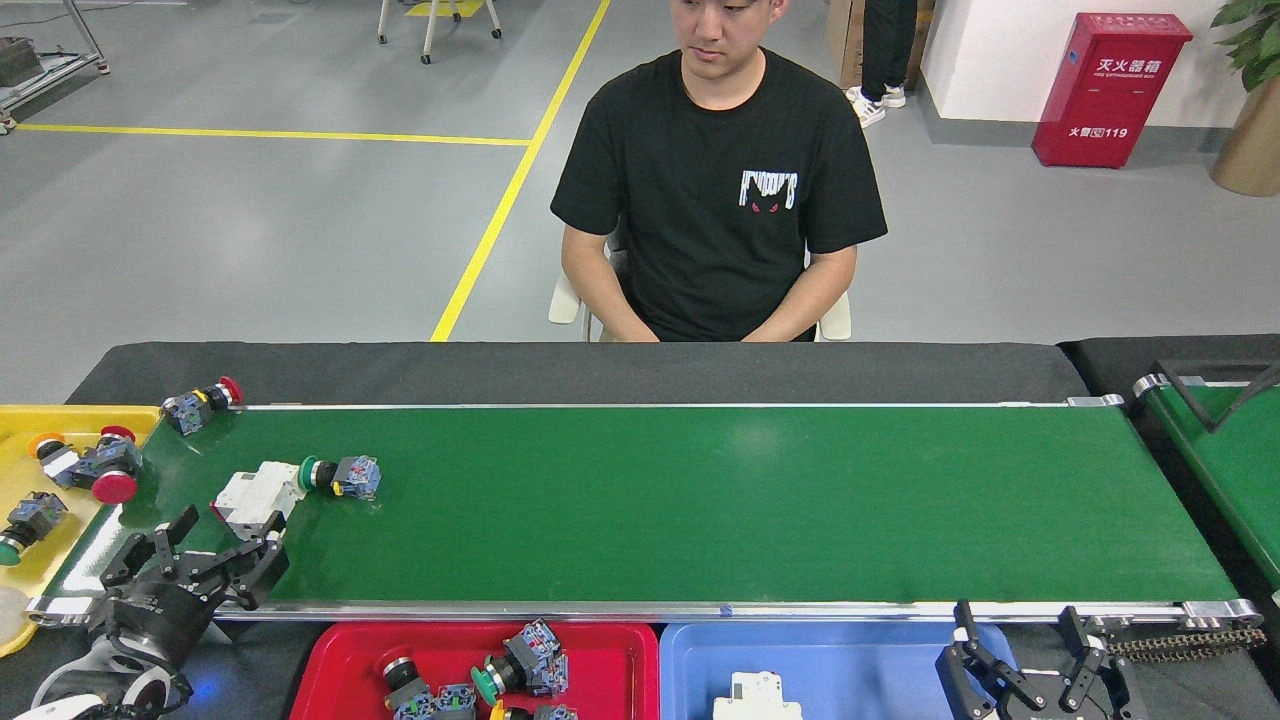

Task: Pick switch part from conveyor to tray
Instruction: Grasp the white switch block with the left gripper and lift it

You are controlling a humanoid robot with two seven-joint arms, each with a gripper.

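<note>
Only 3 switch parts point(340, 476) on conveyor point(700, 500)

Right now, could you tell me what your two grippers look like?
Both are black, skeletal metal linkages with thin, pointed fingers. The left gripper sits on a dark cylindrical wrist above a white arm segment. The right gripper has a boxy black base, cut off by the frame edge.

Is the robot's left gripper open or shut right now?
Open. The left gripper has its black fingers spread apart over the conveyor, holding nothing.
</note>
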